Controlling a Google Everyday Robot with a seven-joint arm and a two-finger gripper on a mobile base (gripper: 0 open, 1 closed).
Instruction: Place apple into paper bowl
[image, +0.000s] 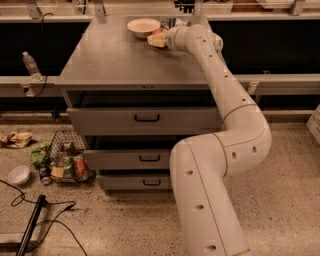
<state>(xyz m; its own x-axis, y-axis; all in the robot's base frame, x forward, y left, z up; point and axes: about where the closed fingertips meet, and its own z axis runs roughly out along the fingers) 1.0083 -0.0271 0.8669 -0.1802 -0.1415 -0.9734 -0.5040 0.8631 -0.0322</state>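
The paper bowl (143, 26), cream-white and shallow, stands near the far edge of the grey cabinet top (115, 60). My gripper (156, 39) hangs just right of the bowl's rim, low over the top, at the end of the white arm (220, 80) reaching in from the right. It is open at the apple (159, 33), of which only a small red-orange patch shows between the pale fingers. The apple is beside the bowl, not inside it.
The cabinet has three drawers; the top drawer (145, 120) stands slightly out. On the floor at left are a wire basket of cans (67, 162), a small translucent bowl (19, 175), litter (15, 139) and cables (35, 220). A water bottle (31, 65) stands on the left ledge.
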